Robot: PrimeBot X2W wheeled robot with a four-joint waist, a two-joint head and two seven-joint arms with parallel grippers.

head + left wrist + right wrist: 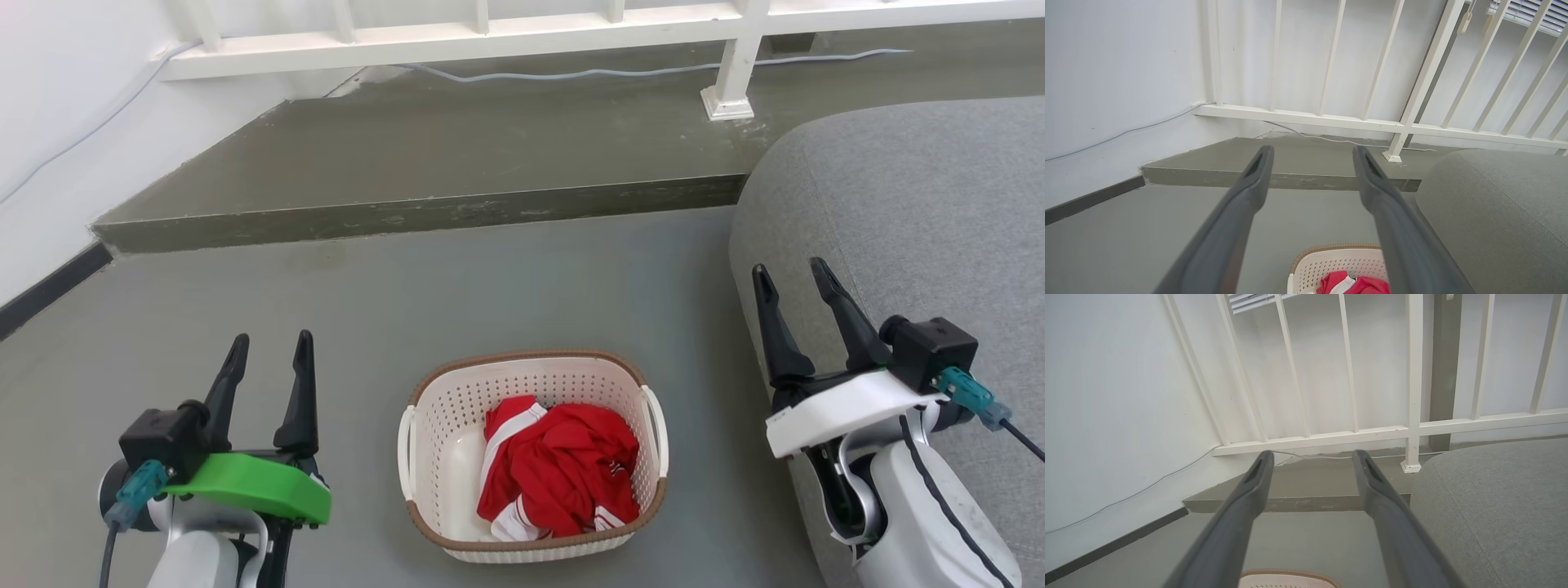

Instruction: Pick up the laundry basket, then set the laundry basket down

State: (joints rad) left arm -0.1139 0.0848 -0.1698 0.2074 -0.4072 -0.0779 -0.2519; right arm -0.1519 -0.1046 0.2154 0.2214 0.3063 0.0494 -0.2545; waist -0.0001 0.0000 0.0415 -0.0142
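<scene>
Laundry basket [457,400] sits on the grey floor [490,278], left of the grey sofa [914,204], between your two arms. Your left gripper [273,336] and right gripper [789,268] hang either side, fingers spread and empty, clear of it. Red and white clothing [563,465] lies crumpled inside.

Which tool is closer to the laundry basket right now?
Left, it seems. The left tool is open just left of the laundry basket; the right tool, also open, is farther off to its right, by the grey cushion.
</scene>
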